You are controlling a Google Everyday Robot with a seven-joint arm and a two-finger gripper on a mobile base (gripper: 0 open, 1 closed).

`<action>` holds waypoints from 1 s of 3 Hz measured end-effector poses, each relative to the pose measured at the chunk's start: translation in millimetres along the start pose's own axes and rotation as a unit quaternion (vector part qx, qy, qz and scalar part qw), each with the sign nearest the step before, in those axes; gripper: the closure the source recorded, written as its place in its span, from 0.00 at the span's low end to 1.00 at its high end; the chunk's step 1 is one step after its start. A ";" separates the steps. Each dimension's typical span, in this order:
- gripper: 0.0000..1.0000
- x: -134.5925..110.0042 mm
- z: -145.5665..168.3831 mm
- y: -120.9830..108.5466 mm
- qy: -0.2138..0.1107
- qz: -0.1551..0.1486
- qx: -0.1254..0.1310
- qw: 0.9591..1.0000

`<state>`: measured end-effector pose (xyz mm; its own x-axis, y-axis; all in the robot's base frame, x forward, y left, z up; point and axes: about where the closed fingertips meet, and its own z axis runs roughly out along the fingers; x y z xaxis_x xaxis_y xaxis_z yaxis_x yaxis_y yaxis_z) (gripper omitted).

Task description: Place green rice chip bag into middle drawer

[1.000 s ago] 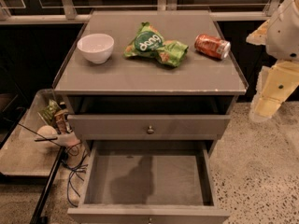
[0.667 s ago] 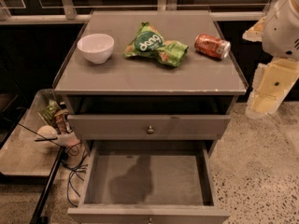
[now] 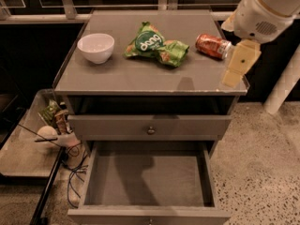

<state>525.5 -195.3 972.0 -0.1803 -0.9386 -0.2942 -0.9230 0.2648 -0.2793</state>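
The green rice chip bag (image 3: 153, 45) lies flat on the cabinet top (image 3: 122, 76), near the middle toward the back, dark green logo facing up. The middle drawer (image 3: 147, 175) is pulled out at the bottom of the view, its grey floor bare. My arm comes in from the upper right, and the gripper (image 3: 239, 63) hangs over the right edge of the cabinet top. It is beside the soda can and to the right of the bag, touching neither and holding nothing I can see.
A white bowl (image 3: 95, 47) stands at the left of the top. An orange-red soda can (image 3: 213, 46) lies on its side at the right, between bag and gripper. A closed drawer front with a round knob (image 3: 151, 130) sits above the open drawer. Clutter and cables (image 3: 58, 130) lie on the left.
My arm and gripper have moved left and inward, from beside the cabinet to over its right edge. The bag, can, bowl and drawer have not moved.
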 end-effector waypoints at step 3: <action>0.00 -13.9 27.3 -52.2 -0.077 0.010 0.020 0.997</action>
<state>585.4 -190.0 965.7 -0.1422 -0.8887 -0.4358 -0.9048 0.2952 -0.3068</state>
